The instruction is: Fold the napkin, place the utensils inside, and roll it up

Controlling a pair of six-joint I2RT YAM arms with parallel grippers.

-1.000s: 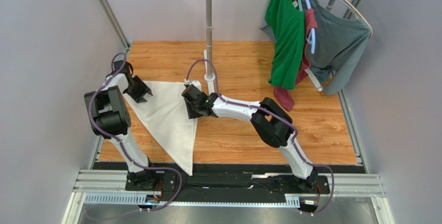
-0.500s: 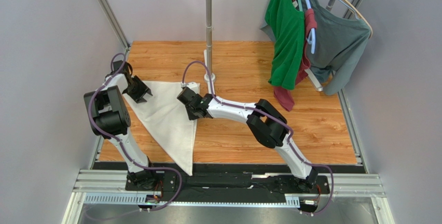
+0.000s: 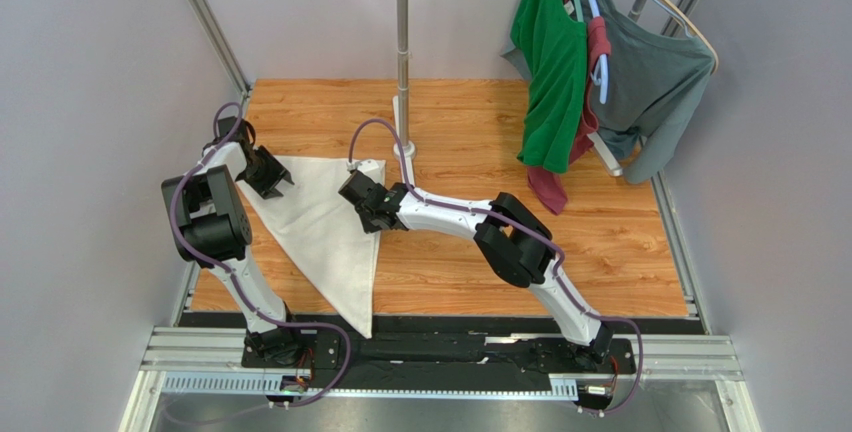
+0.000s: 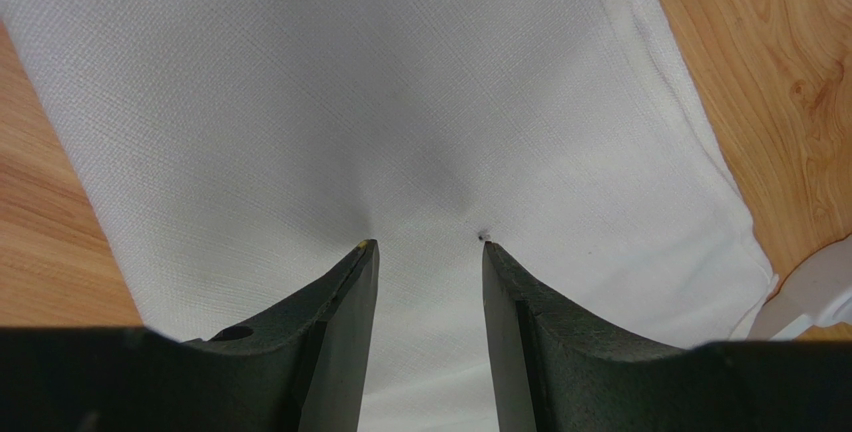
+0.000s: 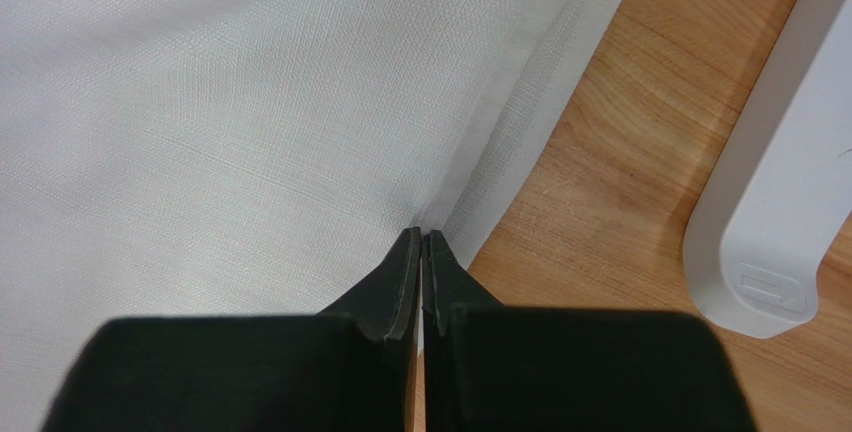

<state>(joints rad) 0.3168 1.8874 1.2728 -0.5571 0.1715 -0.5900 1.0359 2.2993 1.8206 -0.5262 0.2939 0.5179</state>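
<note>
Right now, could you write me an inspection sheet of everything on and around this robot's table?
Surface: wooden table.
Job's things: napkin folded into a triangle, lying flat on the left side; spoon: nothing seen.
Clutter: stand on the table's far side.
Grippers: left gripper open, tips pressing the napkin; right gripper shut at the napkin's hem, apparently pinching it.
Cables: purple cables looped along both arms.
Surroundings: green shirt and grey shirt on hangers, far right.

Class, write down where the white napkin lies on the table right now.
From above, the napkin lies as a triangle on the left side of the table, the left gripper on its far left corner, the right gripper at its right edge.
</note>
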